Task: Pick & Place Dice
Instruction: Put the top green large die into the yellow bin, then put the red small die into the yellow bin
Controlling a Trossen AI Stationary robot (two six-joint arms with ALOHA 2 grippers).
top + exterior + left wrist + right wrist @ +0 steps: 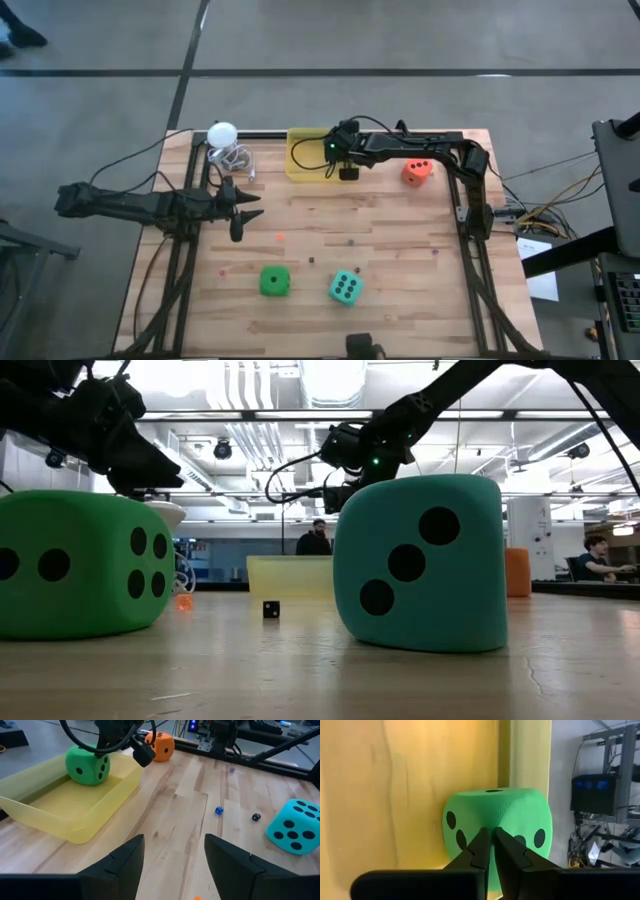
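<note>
Yellow tray: I am seeing a translucent yellow plastic tray sitting at the far edge of the pale wooden slat table, near its middle.
Green die in tray: a bright green soft cube with black pips is resting inside the tray, against one wall; the right wrist view is showing it close up, just under the fingers.
Right gripper: the right gripper is hanging over the tray's right end, above that die. Its fingers are lying almost pressed together, only a thin slit between the tips, and I am finding nothing pinched between them.
Left gripper: the left gripper is waiting over the table's left side, well apart from the dice. Its fingers are standing spread, with bare wood showing between them.
Second green die: another bright green soft cube is sitting on the near part of the table, left of centre.
Teal die: a teal soft cube with black pips is sitting just right of it, the two apart.
Orange die: an orange soft cube with black pips is sitting near the far right, beside the right arm and outside the tray.
Other items: a white round device is resting beside a coiled white cable at the far left corner; tiny dice are lying scattered on the wood.
</note>
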